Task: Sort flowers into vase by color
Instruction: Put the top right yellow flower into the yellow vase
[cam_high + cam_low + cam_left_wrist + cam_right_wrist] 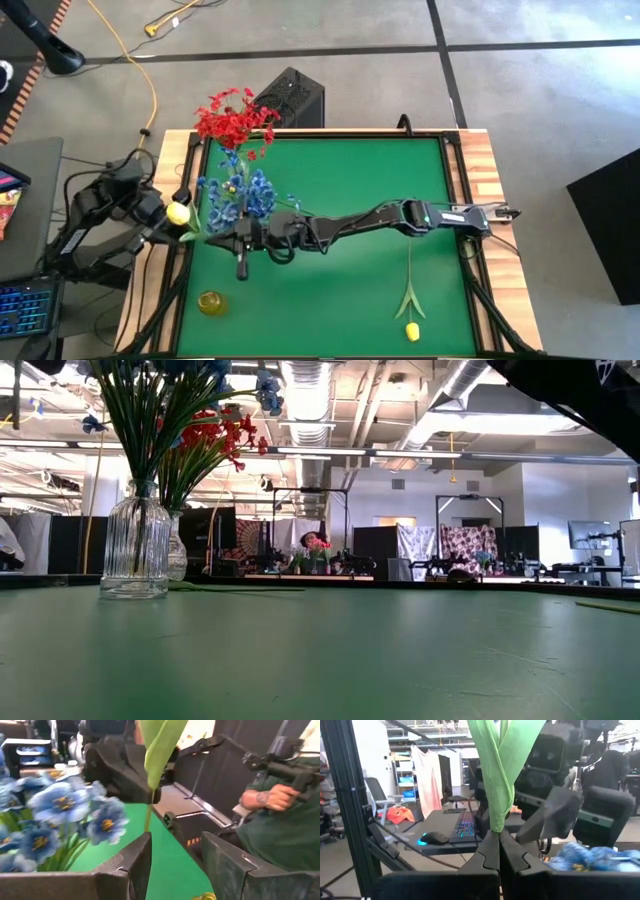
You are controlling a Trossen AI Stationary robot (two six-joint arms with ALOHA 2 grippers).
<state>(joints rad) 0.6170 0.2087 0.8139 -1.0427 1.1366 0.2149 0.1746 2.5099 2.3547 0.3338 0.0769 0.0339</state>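
Observation:
A yellow tulip with green leaves hangs between my two arms over the table's left edge. My right gripper reaches across the table and is shut on it. My left gripper is open at the bud end. In the left wrist view the stem runs close beside one of its fingers; whether they touch I cannot tell. Red flowers and blue flowers stand in clear ribbed vases. A second tulip lies flat on the table. My right gripper pinches the tulip between its two shut fingers, where the folded green leaves come together at the stem. It comes level from the table's right side. The tulip is lifted clear, its bud end pointing toward my left arm.
A small yellow vase stands near the table's near left corner. The two flower vases crowd the far left part, just beyond my grippers. Green table surface stretches mostly bare to the right of them. A person's hand shows beyond the table.

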